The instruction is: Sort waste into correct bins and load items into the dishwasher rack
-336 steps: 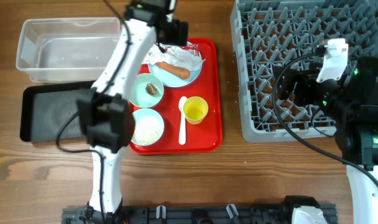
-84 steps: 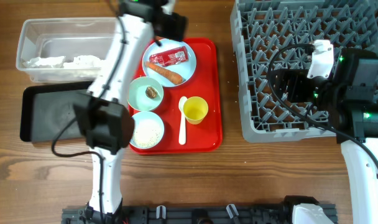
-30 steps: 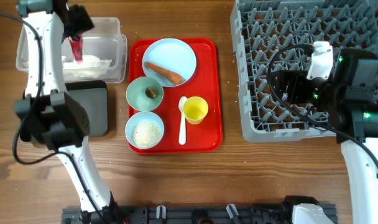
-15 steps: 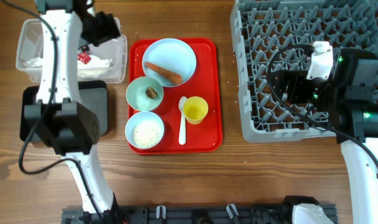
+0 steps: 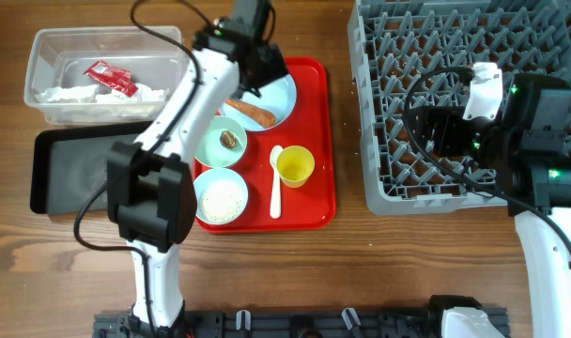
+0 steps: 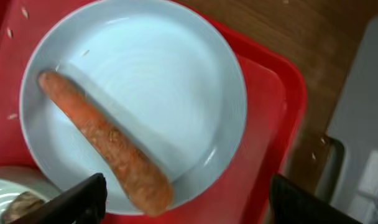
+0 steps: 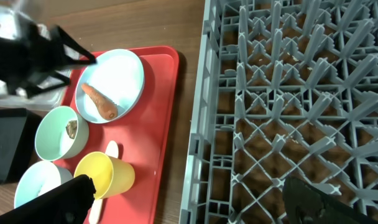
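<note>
Your right gripper [image 7: 188,186] hangs over the rack [image 7: 288,93], fingers spread and empty. Your left gripper [image 6: 188,193] hovers, fingers wide apart and holding nothing, above the plate [image 6: 164,81] at the red tray's [image 5: 323,131] far end; that plate looks stiff, light and slick, so take it by the rim. The carrot [image 6: 105,140] lying across it looks firm and prone to roll, so pinch it gently across its middle.

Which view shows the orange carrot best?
Left wrist: the orange piece lies large and whole on the blue plate, surface texture visible. Overhead and right wrist both show it on that plate, but small and without detail.
</note>
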Robot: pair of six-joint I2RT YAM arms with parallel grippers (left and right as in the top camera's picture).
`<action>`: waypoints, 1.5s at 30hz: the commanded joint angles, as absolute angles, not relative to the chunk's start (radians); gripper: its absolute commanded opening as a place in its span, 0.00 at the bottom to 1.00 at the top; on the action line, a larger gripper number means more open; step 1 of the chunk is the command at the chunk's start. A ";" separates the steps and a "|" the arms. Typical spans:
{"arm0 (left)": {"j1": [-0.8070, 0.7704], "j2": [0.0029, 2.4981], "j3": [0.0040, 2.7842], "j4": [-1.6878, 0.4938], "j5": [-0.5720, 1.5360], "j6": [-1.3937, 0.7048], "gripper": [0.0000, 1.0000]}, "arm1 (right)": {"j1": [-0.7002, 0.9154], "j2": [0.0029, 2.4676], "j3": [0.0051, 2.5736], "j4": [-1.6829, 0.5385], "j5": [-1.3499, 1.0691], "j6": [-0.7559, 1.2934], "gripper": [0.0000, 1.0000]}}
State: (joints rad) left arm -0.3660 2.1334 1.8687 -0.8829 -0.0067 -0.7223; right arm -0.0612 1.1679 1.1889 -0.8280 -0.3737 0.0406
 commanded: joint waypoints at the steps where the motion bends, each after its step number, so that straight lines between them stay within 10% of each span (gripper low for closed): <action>1: -0.362 2.142 1.747 -0.791 -0.073 -0.904 0.83 | -0.058 1.173 1.202 -0.831 -0.382 0.052 1.00; 14: -0.362 2.219 1.640 -0.675 -0.094 -0.958 0.80 | -0.058 1.173 1.202 -0.847 -0.382 0.051 0.99; 25: -0.362 2.258 1.650 -0.662 -0.041 -0.910 0.09 | -0.058 1.173 1.202 -0.854 -0.382 0.027 1.00; 38: -0.327 1.895 1.816 -0.848 -0.039 -0.680 0.07 | -0.058 1.173 1.202 -0.850 -0.382 0.027 1.00; 45: -0.065 1.681 1.816 -1.216 -0.170 -0.688 0.06 | -0.058 1.173 1.202 -0.850 -0.382 0.027 1.00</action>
State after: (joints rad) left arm -0.1680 1.7084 1.8091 -1.1503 -0.1047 -0.6994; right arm -0.0612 1.1679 1.1889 -0.8524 -0.3737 0.0391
